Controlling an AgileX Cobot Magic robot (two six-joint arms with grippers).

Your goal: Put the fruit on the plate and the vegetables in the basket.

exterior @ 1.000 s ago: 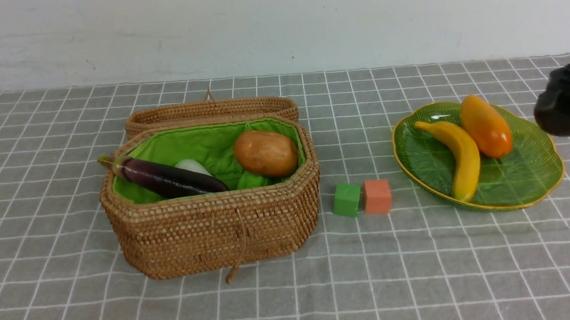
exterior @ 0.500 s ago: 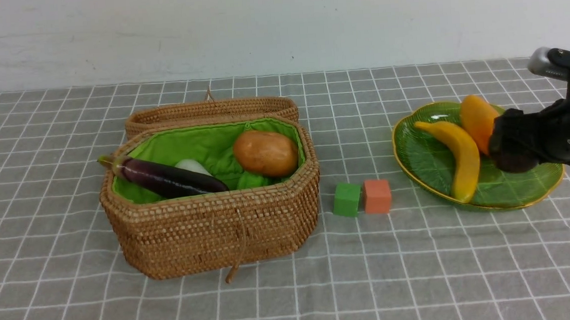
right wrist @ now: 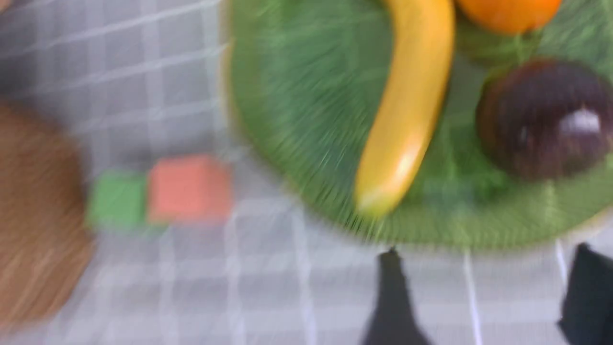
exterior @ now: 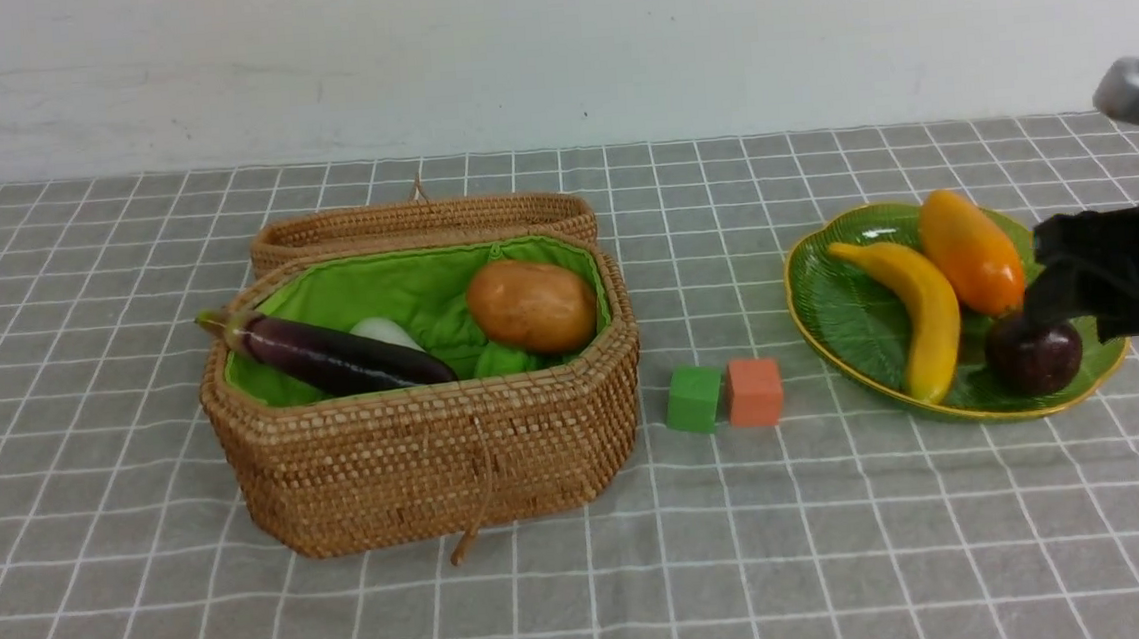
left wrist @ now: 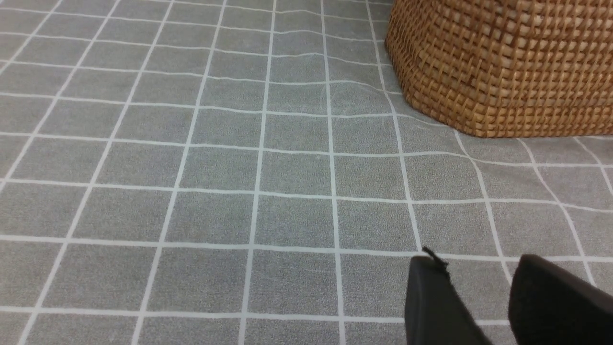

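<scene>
While its fingers stand spread and empty, the right gripper [right wrist: 483, 297] hovers beside the maroon fruit [exterior: 1033, 354] lying on the plate [exterior: 850, 315] near the banana [exterior: 915, 315].

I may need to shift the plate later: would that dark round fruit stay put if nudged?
Probably not. The dark round fruit looks ball-shaped and glossy, so it would likely roll. It sits near the plate's shallow rim, which may not stop it.

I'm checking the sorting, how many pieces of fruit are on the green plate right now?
3, all on the plate: the banana toward the middle, the mango at the back beside it, and the dark round fruit near the front right rim. None looks hidden.
</scene>
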